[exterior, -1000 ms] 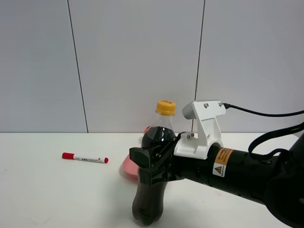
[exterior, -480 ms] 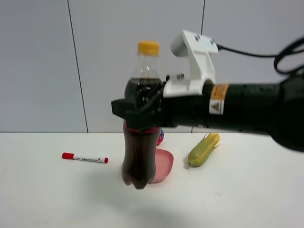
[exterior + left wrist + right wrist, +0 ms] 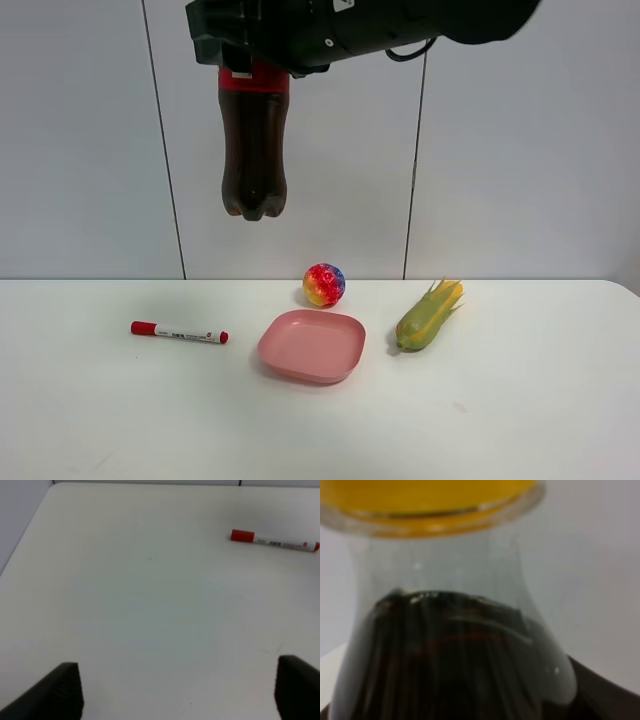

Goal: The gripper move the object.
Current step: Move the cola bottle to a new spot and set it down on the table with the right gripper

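R end effector [image 3: 236,42] grips cola bottle [image 3: 254,150] high above table [image 3: 100,420].

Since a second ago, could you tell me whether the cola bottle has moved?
Yes. The cola bottle has risen high above the pink bowl and slightly left, in the right end effector.

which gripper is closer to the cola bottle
Right. The right gripper grips the cola bottle high above the table; the left gripper is open above the table, away from the bottle.

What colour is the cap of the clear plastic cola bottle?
Yellow cap, clearest in the right wrist view.
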Robot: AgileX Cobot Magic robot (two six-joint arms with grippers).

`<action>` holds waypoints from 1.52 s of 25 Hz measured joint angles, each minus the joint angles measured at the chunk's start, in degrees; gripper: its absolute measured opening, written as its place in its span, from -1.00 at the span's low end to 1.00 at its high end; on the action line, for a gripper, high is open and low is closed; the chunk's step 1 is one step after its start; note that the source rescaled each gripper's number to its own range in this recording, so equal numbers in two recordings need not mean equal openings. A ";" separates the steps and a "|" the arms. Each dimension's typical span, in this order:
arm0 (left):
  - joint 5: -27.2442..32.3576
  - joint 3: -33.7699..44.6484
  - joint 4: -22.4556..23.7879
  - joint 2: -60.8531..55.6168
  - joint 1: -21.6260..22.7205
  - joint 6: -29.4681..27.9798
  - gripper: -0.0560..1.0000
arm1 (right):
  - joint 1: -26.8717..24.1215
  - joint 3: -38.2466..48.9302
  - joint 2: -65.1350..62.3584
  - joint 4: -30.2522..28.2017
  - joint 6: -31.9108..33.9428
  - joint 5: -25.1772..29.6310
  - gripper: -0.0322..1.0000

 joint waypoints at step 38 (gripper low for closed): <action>0.00 0.00 0.00 0.00 0.00 0.00 1.00 | -3.72 -40.55 43.88 -0.36 -2.08 3.54 -0.94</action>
